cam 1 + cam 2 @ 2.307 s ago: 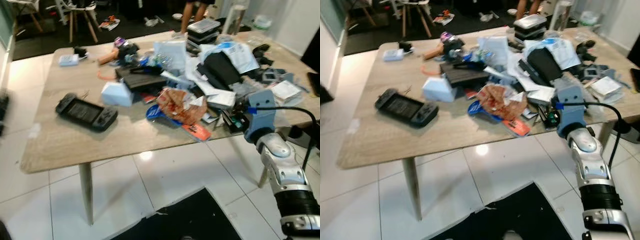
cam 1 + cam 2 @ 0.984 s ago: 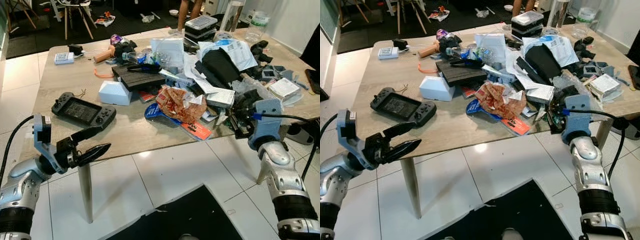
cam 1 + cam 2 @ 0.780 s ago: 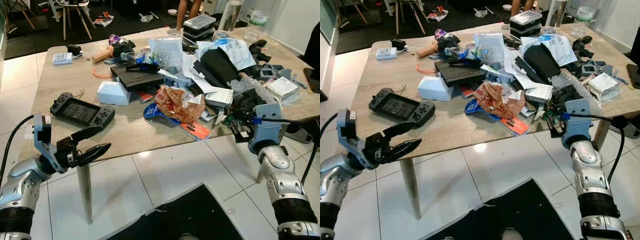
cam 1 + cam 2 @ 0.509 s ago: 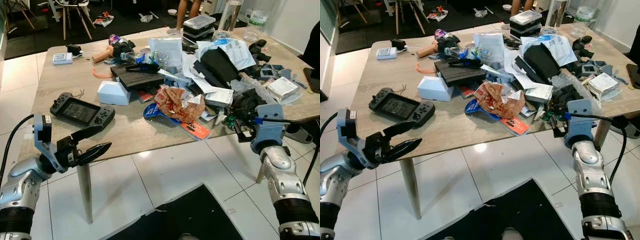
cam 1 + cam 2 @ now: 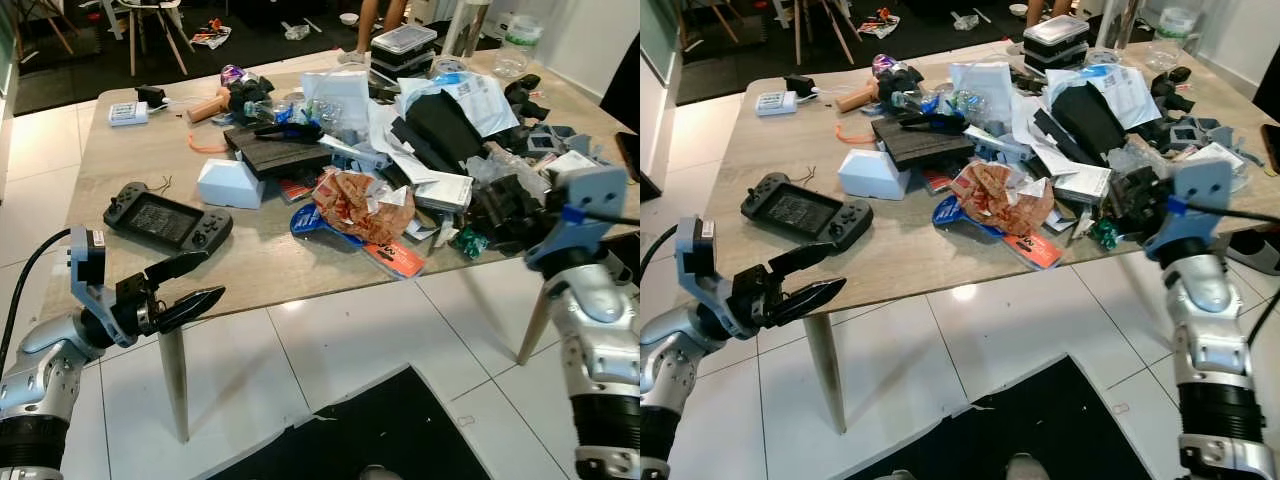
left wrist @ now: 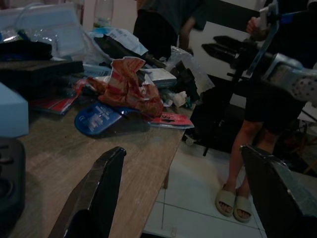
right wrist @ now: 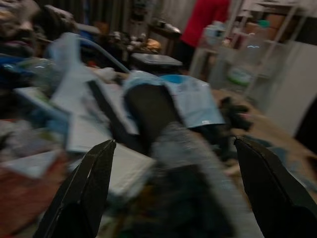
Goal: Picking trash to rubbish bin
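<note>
Two grippers raised toward a cluttered table (image 5: pixel 110 300), nothing grasped in either. Left gripper (image 5: pixel 190 283) held above and in front of the near table edge, fingers parted and empty, tips aimed across toward the pile; game console (image 5: pixel 168 219) lying flat just beyond and below those tips. Right gripper (image 7: pixel 168 188) spread wide at the right side of the heap, its two black fingers (image 7: pixel 81 193) framing a dark crumpled mass (image 5: pixel 505 205) and white papers straight ahead, not touching as far as can be judged through the blur.

Step in hand, by the look of it: reaching and choosing a first piece of trash, no pickup made yet, task barely begun. No rubbish bin to be made out.

Likeliest target: crumpled brown-and-red wrapper (image 5: pixel 352 205), well ahead of the left fingers and off to the inner side of the right ones, resting on a blue packet (image 5: pixel 305 222) with a red flat packet (image 5: pixel 393 258) just beside it toward the table edge. Wrapper bunched and irregular, long axis roughly along the table's near edge, slightly slanted, one torn end lifted upward in the left wrist view (image 6: pixel 130 84).

Next move probably calling for fingers lowered over the wrapper's narrow width, across that long axis, then closed gently; thin crinkled material likely to slip or drag the blue packet along.
</note>
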`<state>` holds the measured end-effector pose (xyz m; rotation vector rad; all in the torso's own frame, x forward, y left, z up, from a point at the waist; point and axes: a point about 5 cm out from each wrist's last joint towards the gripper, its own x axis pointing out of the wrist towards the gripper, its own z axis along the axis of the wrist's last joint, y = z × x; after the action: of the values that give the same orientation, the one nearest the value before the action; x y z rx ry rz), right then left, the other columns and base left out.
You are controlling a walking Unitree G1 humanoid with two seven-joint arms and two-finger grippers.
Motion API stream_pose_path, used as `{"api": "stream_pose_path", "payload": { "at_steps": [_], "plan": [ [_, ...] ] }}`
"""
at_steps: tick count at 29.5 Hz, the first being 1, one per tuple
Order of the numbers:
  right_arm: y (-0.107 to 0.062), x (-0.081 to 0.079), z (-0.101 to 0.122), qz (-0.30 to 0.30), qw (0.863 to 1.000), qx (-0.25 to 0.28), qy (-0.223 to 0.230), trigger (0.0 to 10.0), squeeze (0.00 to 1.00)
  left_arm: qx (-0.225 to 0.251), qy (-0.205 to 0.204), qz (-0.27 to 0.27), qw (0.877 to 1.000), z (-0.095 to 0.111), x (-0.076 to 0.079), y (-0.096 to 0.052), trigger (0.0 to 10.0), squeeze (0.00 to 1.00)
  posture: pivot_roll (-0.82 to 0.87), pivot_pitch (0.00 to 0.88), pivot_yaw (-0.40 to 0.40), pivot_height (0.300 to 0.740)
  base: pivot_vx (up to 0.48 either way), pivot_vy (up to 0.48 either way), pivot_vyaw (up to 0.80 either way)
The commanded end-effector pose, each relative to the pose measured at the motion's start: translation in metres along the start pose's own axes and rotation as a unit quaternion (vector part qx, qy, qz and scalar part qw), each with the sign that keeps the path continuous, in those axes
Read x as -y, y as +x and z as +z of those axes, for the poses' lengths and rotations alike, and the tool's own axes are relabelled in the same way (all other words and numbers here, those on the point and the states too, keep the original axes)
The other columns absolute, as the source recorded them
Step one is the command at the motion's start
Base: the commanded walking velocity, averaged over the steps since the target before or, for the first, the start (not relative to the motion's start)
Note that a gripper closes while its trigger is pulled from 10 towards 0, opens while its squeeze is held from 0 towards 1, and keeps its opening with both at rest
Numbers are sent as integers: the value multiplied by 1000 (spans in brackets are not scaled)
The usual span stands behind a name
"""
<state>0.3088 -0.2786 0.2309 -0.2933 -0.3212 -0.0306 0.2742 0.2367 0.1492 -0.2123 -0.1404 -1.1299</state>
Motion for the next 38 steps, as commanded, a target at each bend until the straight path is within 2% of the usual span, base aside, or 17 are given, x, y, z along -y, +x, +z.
{"api": "stream_pose_path", "payload": {
  "at_steps": [1,3,4,6,7,8,10,13,14,18,31,38],
  "plan": [
    [-5,5,-3,-7,1000,-18,-6,10000,0,-7,-8,-7,1000,-4,3,-1,10000,0,-80,159,29,740,0,0,0],
    [-10,20,-5,-18,998,-47,-44,10000,0,-9,-11,-9,1000,-5,4,-1,10000,0,-80,159,29,740,0,0,0],
    [-10,20,-5,-18,998,-47,-44,10000,0,-9,-11,-9,1000,-5,4,-1,10000,0,-80,159,29,740,0,0,0],
    [-16,42,-1,-47,993,-76,-80,10000,0,-8,-14,-8,1000,-5,4,-1,10000,0,-85,165,35,740,0,0,0],
    [-16,42,-1,-47,993,-76,-80,10000,0,-8,-14,-8,1000,-5,4,-1,10000,0,-85,165,35,740,0,0,0],
    [-21,59,3,-76,990,-87,-86,10000,0,-12,-20,0,1000,-6,3,1,10000,0,-85,165,35,740,0,0,0],
    [-23,64,4,-88,989,-90,-80,10000,0,-14,-24,20,999,-6,-1,2,10000,0,-85,165,35,740,0,0,0],
    [-24,61,2,-82,989,-95,-78,10000,0,-13,-30,32,999,-5,-4,3,10000,0,-85,165,35,740,0,0,0],
    [-23,54,1,-72,990,-100,-71,10000,0,-21,-31,36,999,-6,-6,3,10000,0,-85,165,35,740,0,0,0],
    [-20,47,0,-62,991,-102,-59,10000,0,-25,-33,37,998,-7,-7,1,10000,0,-85,165,35,740,129,-141,0],
    [-18,41,0,-45,992,-113,-44,10000,0,-12,-35,29,999,-3,-5,2,10000,0,-90,159,34,740,327,-289,0],
    [-16,36,4,-22,994,-107,-13,10000,0,-8,-34,29,999,-1,-7,5,10000,0,-91,151,33,740,293,-77,0]
  ]
}}
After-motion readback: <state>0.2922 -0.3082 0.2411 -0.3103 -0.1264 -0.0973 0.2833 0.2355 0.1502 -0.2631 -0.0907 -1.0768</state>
